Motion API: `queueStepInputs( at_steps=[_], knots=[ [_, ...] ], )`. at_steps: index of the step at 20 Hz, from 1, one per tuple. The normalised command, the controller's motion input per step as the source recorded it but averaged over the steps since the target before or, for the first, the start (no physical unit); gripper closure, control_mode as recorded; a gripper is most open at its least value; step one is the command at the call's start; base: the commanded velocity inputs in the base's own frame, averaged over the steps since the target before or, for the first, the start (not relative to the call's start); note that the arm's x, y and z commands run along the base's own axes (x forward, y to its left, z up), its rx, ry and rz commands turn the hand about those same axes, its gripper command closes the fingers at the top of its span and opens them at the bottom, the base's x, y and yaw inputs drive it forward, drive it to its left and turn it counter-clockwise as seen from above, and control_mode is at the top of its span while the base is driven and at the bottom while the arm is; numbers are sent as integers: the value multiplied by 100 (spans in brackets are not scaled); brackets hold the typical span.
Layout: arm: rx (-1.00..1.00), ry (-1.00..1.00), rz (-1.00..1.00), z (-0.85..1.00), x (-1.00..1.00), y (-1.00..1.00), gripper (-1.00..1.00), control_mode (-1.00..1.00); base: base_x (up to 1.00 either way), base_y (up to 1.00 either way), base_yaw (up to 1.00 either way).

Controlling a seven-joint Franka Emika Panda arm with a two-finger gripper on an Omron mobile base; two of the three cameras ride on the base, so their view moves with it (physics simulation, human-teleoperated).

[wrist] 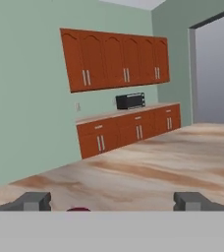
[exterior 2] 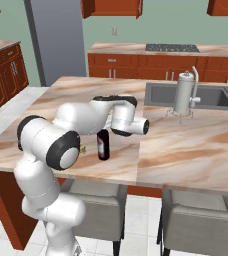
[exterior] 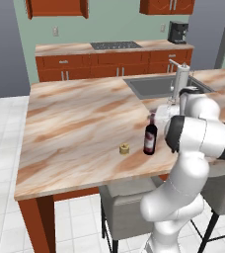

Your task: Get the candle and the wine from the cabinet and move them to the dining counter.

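The two-finger gripper stands with its dark fingertips spread wide, one at each lower corner of the hand view, and nothing is pinched between them. Between them, low down, a small maroon cap peeks up — the top of the wine, a dark, nearly black glass bottle with a maroon neck capsule and a mostly pale label. So the gripper is level with the bottle's neck, and the fingers are apart from it.

The bottle stands upright on the dining counter, a large island top of tan-brown marble pattern with reddish wood legs, near its front edge. In the right base view the white arm bends over the bottle and covers its neck.

The candle, a tiny squat yellowish-tan cylinder, sits on the same top, near the bottle and below the gripper to one side; it does not touch the bottle.

Further on from the gripper, an inset steel sink with a tall silver faucet is set in the island. Ahead of the gripper, in the hand view, reddish-brown wooden wall cabinets with arched doors and silver bar handles hang on the green wall — all doors are closed.
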Motion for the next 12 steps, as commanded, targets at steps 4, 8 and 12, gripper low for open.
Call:
queueStepInputs(
  at_steps=[4,8,12],
  knots=[
    [0,0,0,50,-29,-6,-100,-100,0,0,0],
    [0,0,0,51,-46,-2,-100,-100,0,0,0],
    [0,0,0,59,-59,1,-100,-100,0,0,0]
  ],
)
